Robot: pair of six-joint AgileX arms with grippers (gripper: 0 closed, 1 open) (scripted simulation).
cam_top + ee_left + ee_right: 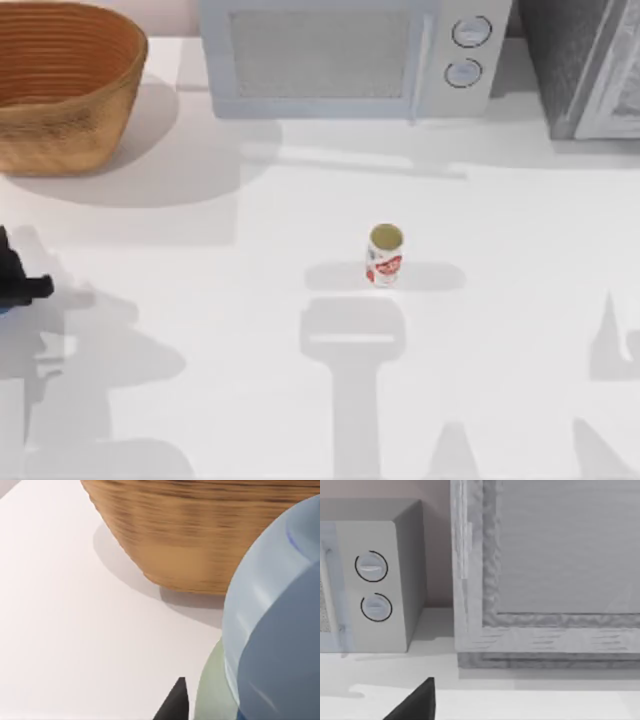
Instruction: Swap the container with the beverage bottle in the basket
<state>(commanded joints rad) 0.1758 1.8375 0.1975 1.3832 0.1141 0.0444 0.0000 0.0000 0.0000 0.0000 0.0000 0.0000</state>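
The container, a small white can with red markings and a dull gold top, stands upright near the middle of the table. The basket, orange-brown wicker, sits at the far left corner, and its ribbed side looms in the left wrist view. My left gripper is at the table's left edge, in front of the basket. It is shut on the beverage bottle, whose pale blue body bulges close to the camera beside one dark fingertip. One dark fingertip of my right gripper shows in the right wrist view.
A white microwave with two round knobs stands along the back edge. A grey cabinet with a framed door stands at the back right. Arm shadows fall across the front of the white table.
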